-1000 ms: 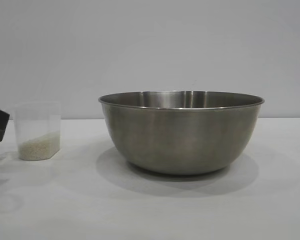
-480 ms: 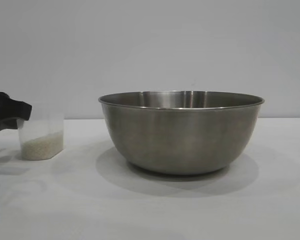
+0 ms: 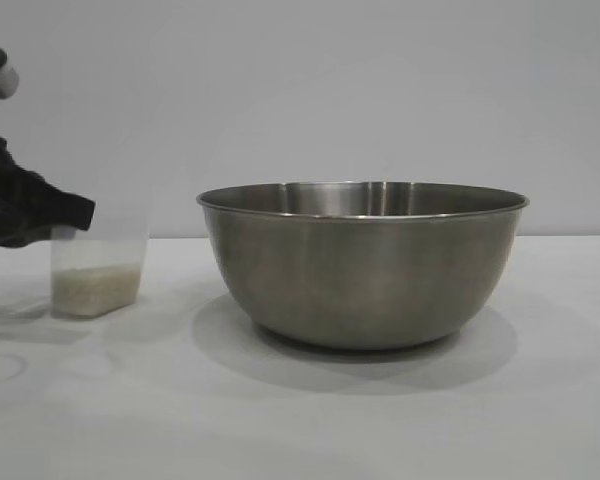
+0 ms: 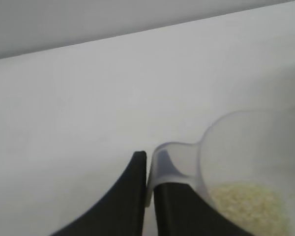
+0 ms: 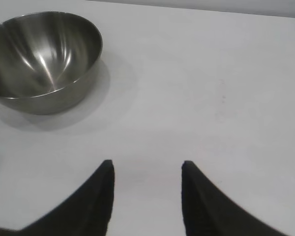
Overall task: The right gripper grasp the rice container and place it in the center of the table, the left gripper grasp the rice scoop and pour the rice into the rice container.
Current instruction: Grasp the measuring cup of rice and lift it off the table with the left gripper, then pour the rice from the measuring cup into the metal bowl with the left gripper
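Pinching the side handle of the small clear plastic rice scoop (image 4: 246,162), my left claw (image 4: 148,172) has the big steel bowl (image 3: 362,262) well to its right; right claw (image 5: 147,169) spread over the white desk (image 5: 211,98).

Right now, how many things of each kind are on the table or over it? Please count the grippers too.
Steel bowls: 1, the rice container
Clear plastic cups: 1, the rice scoop
Heaps of rice: 1, the rice inside the scoop
Black grippers: 2, the left gripper shut on the scoop's handle, the right gripper open over bare table
Total: 5
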{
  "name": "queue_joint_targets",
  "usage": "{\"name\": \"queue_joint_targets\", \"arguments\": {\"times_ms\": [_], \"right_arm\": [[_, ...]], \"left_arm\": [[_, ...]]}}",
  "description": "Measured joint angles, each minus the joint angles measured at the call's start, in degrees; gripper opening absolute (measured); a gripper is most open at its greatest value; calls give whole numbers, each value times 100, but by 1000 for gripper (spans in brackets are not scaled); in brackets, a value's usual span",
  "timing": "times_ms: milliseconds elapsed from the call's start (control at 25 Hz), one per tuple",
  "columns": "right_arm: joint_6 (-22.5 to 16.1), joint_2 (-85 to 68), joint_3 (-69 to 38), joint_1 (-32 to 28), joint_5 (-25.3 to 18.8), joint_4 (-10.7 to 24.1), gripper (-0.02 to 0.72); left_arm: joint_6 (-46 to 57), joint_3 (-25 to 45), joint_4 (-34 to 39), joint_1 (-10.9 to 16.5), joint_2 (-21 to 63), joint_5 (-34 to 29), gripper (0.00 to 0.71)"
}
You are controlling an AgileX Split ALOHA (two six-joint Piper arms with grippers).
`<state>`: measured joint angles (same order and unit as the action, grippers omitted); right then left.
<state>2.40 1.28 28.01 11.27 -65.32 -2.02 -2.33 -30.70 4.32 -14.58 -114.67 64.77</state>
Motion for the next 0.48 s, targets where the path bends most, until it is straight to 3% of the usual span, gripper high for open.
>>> {"name": "queue_joint_targets", "arguments": {"times_ms": [200, 480], "right_arm": [[0, 0, 0, 0, 0, 0, 263], [-21, 0, 0, 0, 0, 0, 263]], "left_arm": [[-840, -526, 732, 0, 730, -151, 0], [-2007, -1836, 2496, -25, 1215, -2074, 0]]}}
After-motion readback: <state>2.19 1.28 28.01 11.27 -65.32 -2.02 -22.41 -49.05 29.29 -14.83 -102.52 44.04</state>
